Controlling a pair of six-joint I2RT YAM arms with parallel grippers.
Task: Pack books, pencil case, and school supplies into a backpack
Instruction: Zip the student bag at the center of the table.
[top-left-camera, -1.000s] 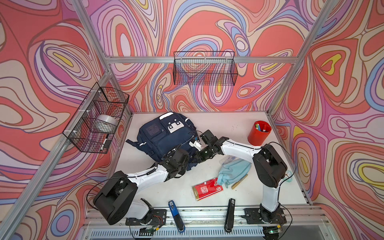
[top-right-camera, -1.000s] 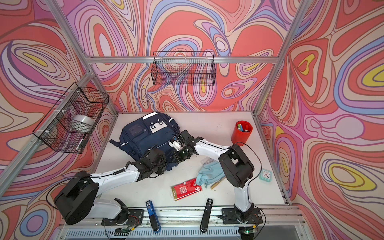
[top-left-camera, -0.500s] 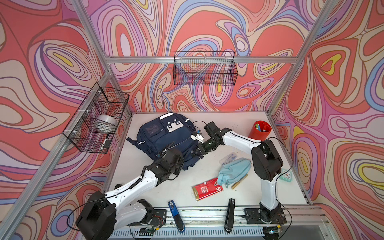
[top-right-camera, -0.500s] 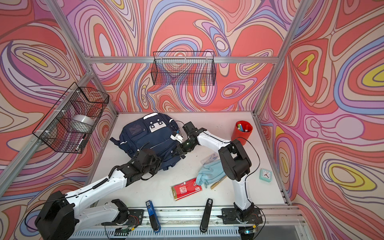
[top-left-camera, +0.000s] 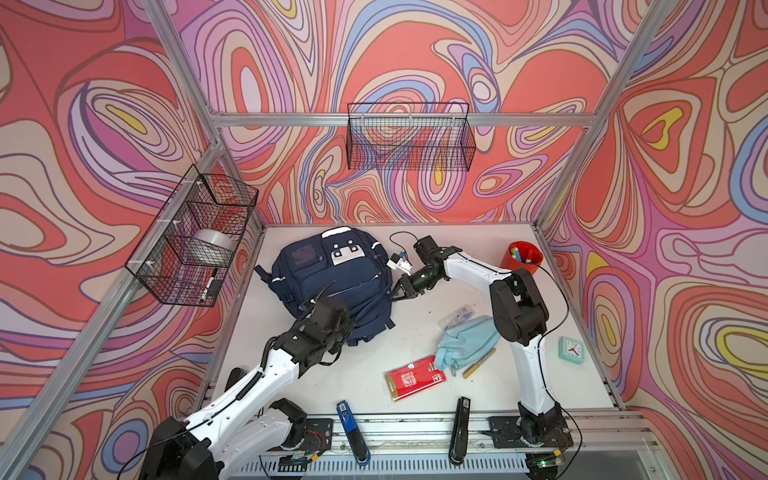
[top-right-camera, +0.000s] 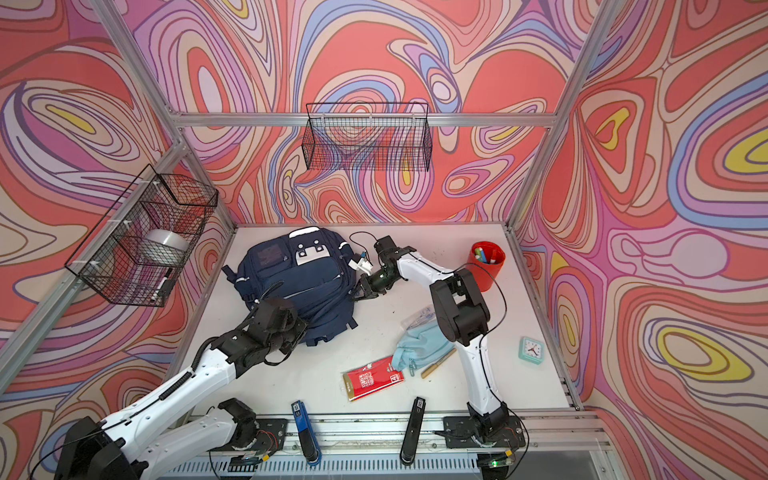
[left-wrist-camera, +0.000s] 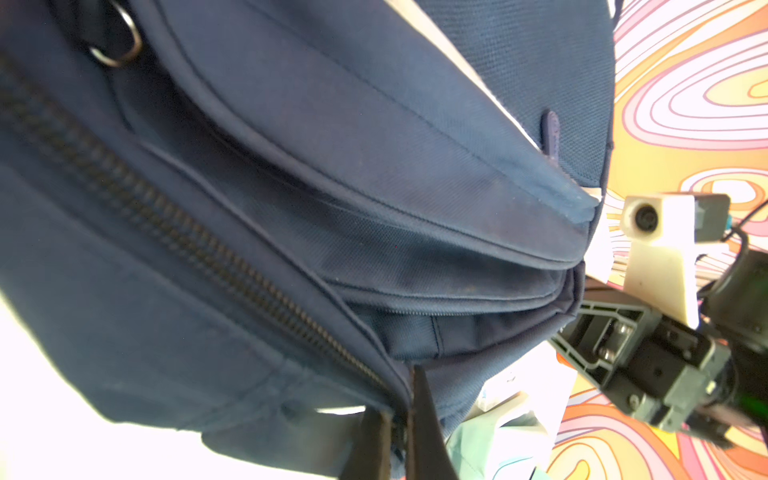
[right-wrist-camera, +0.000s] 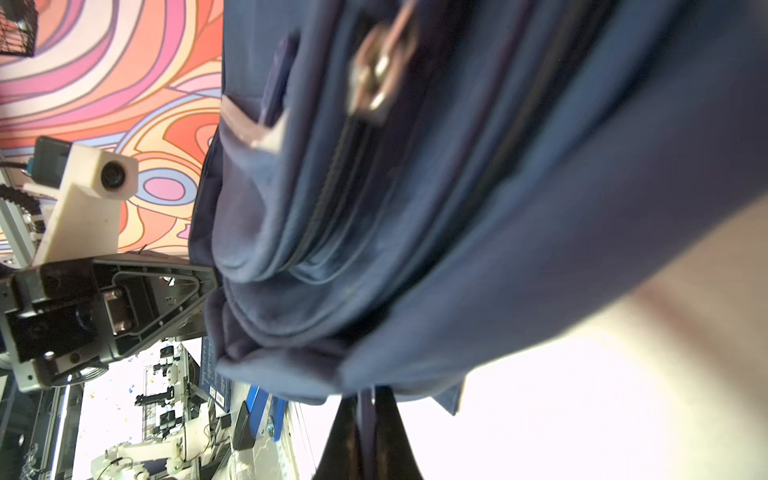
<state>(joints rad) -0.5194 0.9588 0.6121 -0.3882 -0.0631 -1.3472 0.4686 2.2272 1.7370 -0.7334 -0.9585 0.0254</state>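
Navy backpack (top-left-camera: 332, 274): left gripper (left-wrist-camera: 400, 395) clamps its near edge, right gripper (top-left-camera: 395, 295) apparently clamps its right edge.

Both arms I ran had white link shells: left arm (top-left-camera: 266, 376), right arm (top-left-camera: 471, 270). Black joint housings (top-left-camera: 517, 311), thin black cables (top-left-camera: 559, 291) looped outside. Wrist camera mounts (left-wrist-camera: 660, 257) were white plastic. Fingers (left-wrist-camera: 590, 338) were black, ribbed, with silver screws.

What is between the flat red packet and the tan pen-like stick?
One end of the soft light-blue fabric pencil case lies between the flat red packet and the tan stick. Both top views show it.
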